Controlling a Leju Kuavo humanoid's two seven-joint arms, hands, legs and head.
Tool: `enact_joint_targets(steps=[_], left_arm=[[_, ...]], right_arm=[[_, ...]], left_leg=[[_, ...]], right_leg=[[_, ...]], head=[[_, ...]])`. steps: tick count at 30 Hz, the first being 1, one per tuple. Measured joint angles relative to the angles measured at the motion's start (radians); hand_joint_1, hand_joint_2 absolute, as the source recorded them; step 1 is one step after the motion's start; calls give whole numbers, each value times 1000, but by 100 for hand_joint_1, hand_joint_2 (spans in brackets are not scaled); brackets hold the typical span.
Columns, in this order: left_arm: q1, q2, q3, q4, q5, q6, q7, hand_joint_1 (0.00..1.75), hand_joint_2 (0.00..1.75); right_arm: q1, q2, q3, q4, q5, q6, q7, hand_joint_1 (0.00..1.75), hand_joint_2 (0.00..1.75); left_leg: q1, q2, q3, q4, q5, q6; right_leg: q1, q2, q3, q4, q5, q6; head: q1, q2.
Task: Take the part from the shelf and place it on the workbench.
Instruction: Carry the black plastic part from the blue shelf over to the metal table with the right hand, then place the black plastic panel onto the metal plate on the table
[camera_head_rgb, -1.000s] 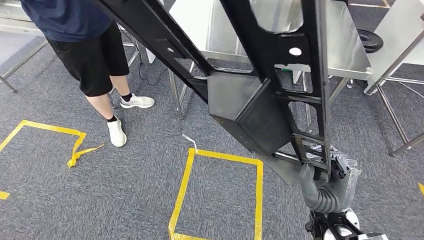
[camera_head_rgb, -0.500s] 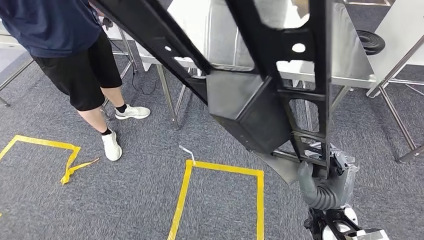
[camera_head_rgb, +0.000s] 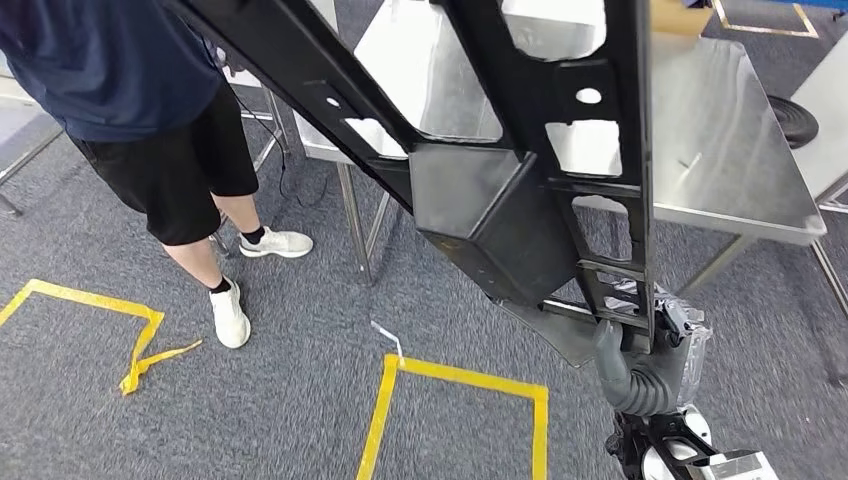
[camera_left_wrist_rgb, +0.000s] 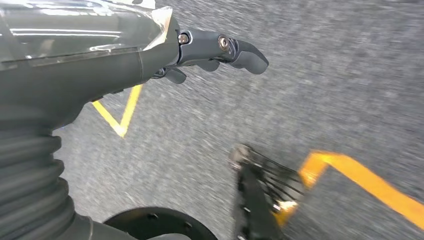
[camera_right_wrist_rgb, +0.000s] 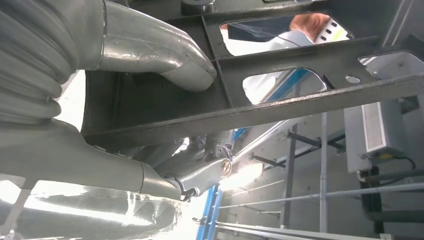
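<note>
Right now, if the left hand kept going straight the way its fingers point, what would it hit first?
Probably just the grey carpet floor. The left hand hangs open with nothing between its fingers and the carpet, though depth is hard to judge.

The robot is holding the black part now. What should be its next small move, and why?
Probably carry the black frame part forward and lower it onto the steel workbench. The right hand grips its lower end, the part hangs above the carpet short of the bench, and a person stands beside, so move slowly.

No readable text — no labels, numbers.
</note>
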Motion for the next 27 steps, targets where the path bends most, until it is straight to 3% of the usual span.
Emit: enact_joint_targets(steps=[1,2,3,5,6,8,9,10,12,13,14,15,17,18,19,21,22,24,26,27], left_arm=[[1,0,0,0,0,0,0,0,175],[1,1,0,0,1,0,0,0,175],[1,1,0,0,1,0,0,0,175],[-4,0,0,0,2,0,-1,0,175],[-9,-2,0,1,1,0,-2,0,175],[-16,-6,0,2,2,0,-2,0,175],[-17,-8,0,3,2,0,-1,0,175],[-15,-9,0,3,2,0,-1,0,175],[-9,-9,0,4,4,0,1,0,175],[-7,-8,0,4,5,0,1,0,175],[-6,-7,0,4,5,0,1,0,175],[-6,-6,0,4,6,0,1,0,175],[-6,-4,1,4,6,0,2,0,175],[-7,-4,1,4,6,0,3,0,175],[-10,-4,1,4,6,0,4,0,175],[-14,-5,1,5,6,-1,5,0,175],[-16,-6,1,5,5,-2,5,0,175],[-16,-6,1,5,-1,-7,5,0,175],[-16,-5,0,5,-13,-13,4,0,175],[-15,-5,-1,5,-19,-15,5,0,175]], right_arm=[[2,0,0,3,0,0,0,175,175],[3,0,0,5,0,0,0,175,175],[3,0,0,7,-1,0,0,175,175],[-3,0,-1,6,-1,0,0,175,175],[-7,1,-2,5,0,0,0,175,175],[-14,2,-2,3,-1,0,0,175,175],[-15,2,-2,3,-1,0,0,175,175],[-16,3,-2,4,1,0,0,175,175],[-16,3,-2,7,6,-1,0,175,175],[-16,3,-2,9,9,-2,0,175,175],[-17,3,-2,12,12,-6,0,175,175],[-17,4,-1,15,16,-10,0,175,175],[-21,5,2,18,26,-21,1,175,175],[-23,6,4,19,33,-26,2,175,175],[-24,6,4,19,41,-31,3,175,175],[-26,6,6,19,60,-45,6,175,175],[-28,6,7,21,75,-54,9,175,175],[-32,4,18,31,120,-78,18,175,175],[-35,1,42,53,172,-99,33,175,175],[-40,-1,61,73,200,-109,45,175,175]], left_leg=[[0,-1,25,-1,-26,-3],[0,-2,46,-6,-50,-6],[1,-1,71,-10,-67,-11],[7,4,77,34,-54,-20],[9,8,52,97,-29,-24],[13,14,-60,265,3,-36],[15,16,-120,327,-13,-42],[18,17,-177,365,-53,-48],[25,18,-263,367,-152,-58],[27,19,-292,340,-177,-62],[29,21,-312,297,-161,-63],[30,25,-320,241,-93,-62],[28,33,-318,117,119,-56],[25,36,-308,74,197,-52],[24,37,-298,44,235,-48],[25,31,-262,21,233,-35],[27,27,-247,14,230,-27],[25,25,-229,12,225,-15],[22,23,-226,14,216,-10],[20,22,-224,15,211,-10]], right_leg=[[2,-5,2,-51,90,14],[8,-9,10,-85,167,18],[13,-11,21,-99,212,10],[17,-6,54,-100,204,-28],[13,-3,72,-102,190,-44],[6,-3,114,-106,156,-66],[4,-3,136,-108,137,-71],[2,-2,159,-110,118,-73],[-5,4,213,-116,80,-68],[-9,7,241,-121,61,-64],[-13,9,269,-128,43,-59],[-16,9,294,-136,27,-54],[-17,10,337,-159,-2,-43],[-16,11,360,-178,-14,-36],[-14,12,382,-190,-12,-25],[-11,11,412,-190,1,-7],[-11,10,406,-160,3,-2],[-11,9,345,-52,-48,-15],[-10,8,257,58,-117,-29],[-9,8,230,73,-130,-29]], head=[[1,0],[1,0],[0,0],[-1,0],[-2,0],[-4,0],[-5,0],[-5,0],[-6,0],[-6,0],[-6,0],[-6,0],[-9,0],[-10,0],[-12,0],[-8,0],[-5,0],[4,0],[7,0],[8,0]])
